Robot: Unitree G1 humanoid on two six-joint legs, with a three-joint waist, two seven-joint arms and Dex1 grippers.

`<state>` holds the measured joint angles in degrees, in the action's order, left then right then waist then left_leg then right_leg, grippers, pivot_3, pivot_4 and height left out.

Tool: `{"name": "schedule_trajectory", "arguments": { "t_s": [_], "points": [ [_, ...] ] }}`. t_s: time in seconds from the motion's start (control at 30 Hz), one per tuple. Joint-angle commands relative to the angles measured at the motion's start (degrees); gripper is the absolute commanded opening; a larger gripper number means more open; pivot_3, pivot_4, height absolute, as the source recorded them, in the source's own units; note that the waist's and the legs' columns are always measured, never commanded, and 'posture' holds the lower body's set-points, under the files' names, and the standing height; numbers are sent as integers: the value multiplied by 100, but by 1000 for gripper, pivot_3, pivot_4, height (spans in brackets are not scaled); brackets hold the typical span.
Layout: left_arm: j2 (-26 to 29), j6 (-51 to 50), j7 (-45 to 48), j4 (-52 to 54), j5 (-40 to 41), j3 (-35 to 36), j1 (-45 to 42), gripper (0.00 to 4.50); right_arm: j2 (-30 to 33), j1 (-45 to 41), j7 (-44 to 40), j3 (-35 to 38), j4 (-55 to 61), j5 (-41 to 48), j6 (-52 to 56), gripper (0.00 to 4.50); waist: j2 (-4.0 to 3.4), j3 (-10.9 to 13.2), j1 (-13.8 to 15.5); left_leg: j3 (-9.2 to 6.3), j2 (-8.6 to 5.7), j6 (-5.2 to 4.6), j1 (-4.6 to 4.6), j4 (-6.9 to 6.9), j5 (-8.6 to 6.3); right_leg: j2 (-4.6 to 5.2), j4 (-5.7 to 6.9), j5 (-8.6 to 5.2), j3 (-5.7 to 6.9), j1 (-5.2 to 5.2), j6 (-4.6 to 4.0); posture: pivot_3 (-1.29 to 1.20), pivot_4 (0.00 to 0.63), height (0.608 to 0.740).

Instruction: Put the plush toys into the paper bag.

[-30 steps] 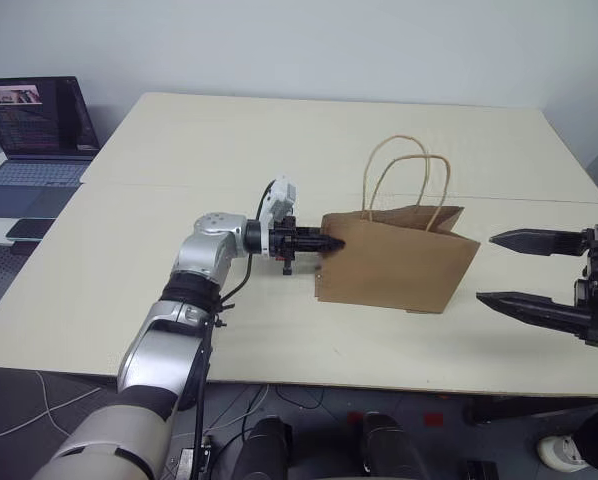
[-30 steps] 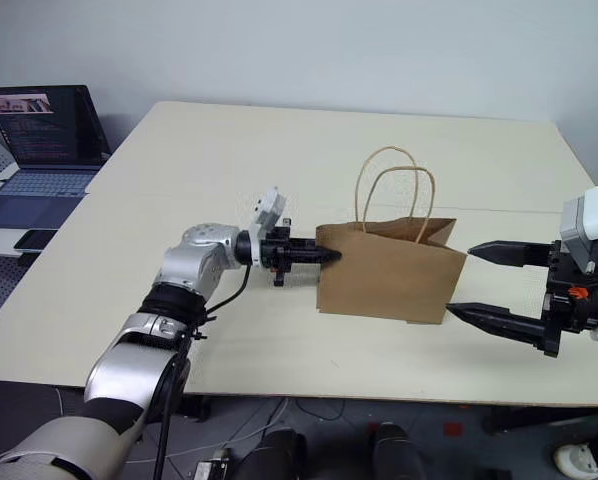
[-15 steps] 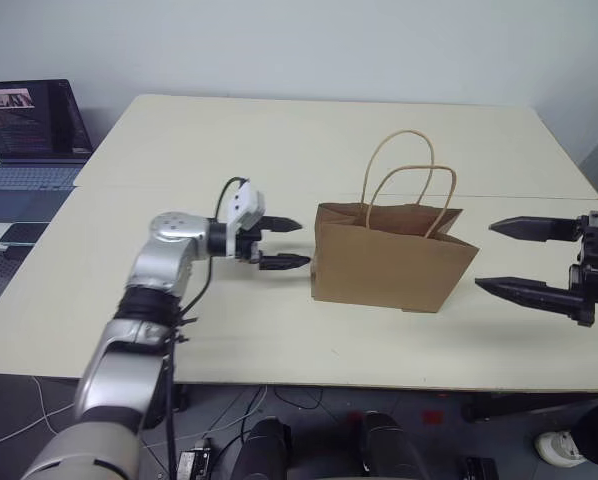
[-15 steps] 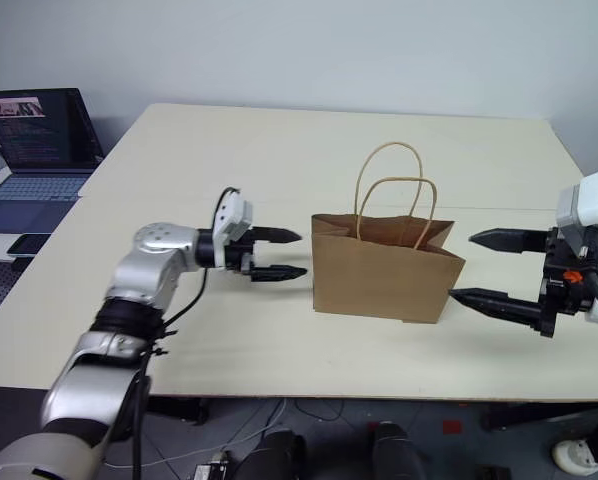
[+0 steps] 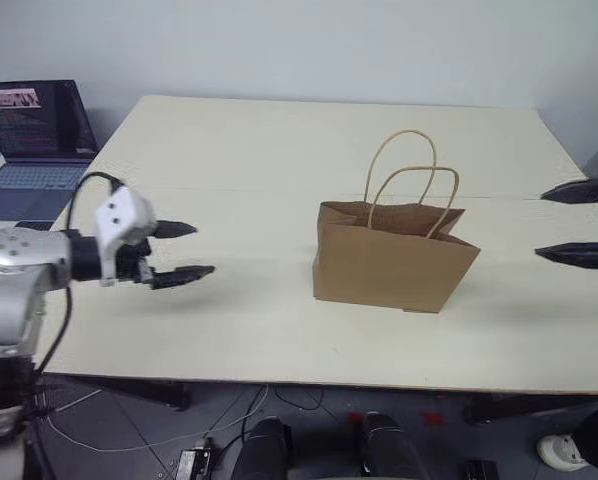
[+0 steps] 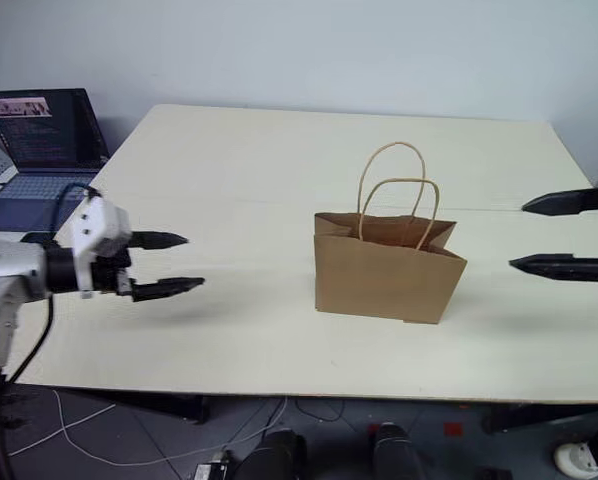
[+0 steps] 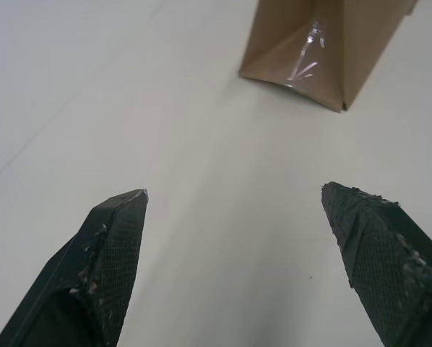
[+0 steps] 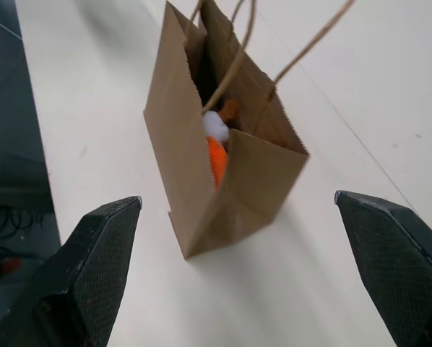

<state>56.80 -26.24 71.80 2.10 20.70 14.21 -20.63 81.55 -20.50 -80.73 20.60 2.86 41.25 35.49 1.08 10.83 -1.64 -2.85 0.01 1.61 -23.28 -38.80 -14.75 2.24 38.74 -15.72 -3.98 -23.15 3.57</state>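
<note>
Holding plush toys (image 8: 216,148): paper bag (image 5: 389,262).

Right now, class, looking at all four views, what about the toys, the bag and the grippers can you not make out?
- Plush toys: right wrist view shows white and orange patches; the paper bag walls hide faces and how they lie.
- Head views: the bag's front wall hides its inside.
- Right gripper: cut off by the frame edge; fingers apart.
- Laptop screen: too small to read.

Plush toys (image 8: 216,144) sit mostly hidden inside the paper bag (image 8: 201,181); the right hand (image 5: 579,222) is cut off at the frame's edge.
</note>
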Motion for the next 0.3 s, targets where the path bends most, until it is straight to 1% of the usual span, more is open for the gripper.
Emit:
{"name": "schedule_trajectory", "arguments": {
  "t_s": [0.03,0.3],
  "points": [
    [212,-52,-15,9,221,204,-219,4106,108,-157,-282,-102,-197,-202,-179,4500,0,0,-1,2,0,0,-1,0,0,0,-1,0,-1,0,0,0,150,740],
    [298,-80,253,-454,299,-183,-863,4106,-22,-267,-262,-205,-246,-296,-104,4500,0,0,-20,9,0,0,0,2,0,-3,7,0,-5,-5,0,0,150,740]
  ]
}}
